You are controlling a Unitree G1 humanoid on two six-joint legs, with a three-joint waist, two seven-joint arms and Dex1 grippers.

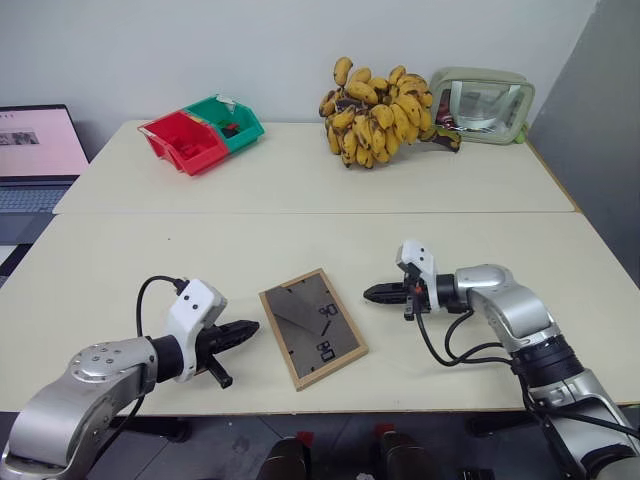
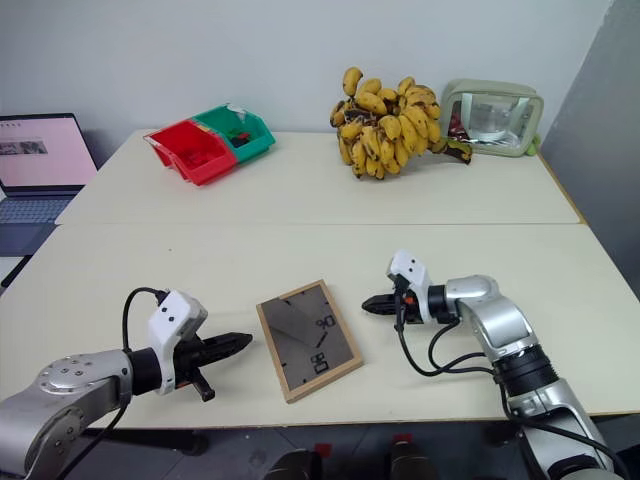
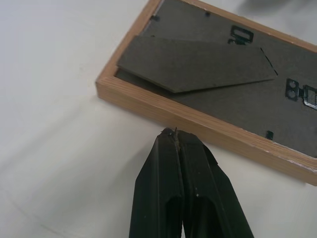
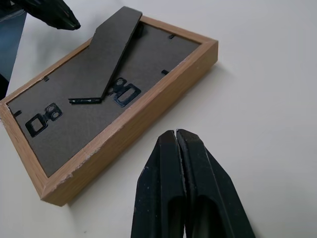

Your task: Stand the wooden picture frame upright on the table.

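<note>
Left eye view: the wooden picture frame [image 1: 312, 328] lies face-down on the surface [image 1: 300, 180], long axis slanting away, between both end effectors. Left end effector [image 1: 250, 327], fingers together, sits nearer; right end effector [image 1: 370, 293], fingers together, points at its opposite edge.

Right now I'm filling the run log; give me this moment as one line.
wooden picture frame: flat, back up | left gripper: shut, beside frame | right gripper: shut, beside frame | table: frame not yet upright

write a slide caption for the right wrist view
Shut right tool poised beside the picture frame, which lies face down on the table with its flap stand raised.
</note>
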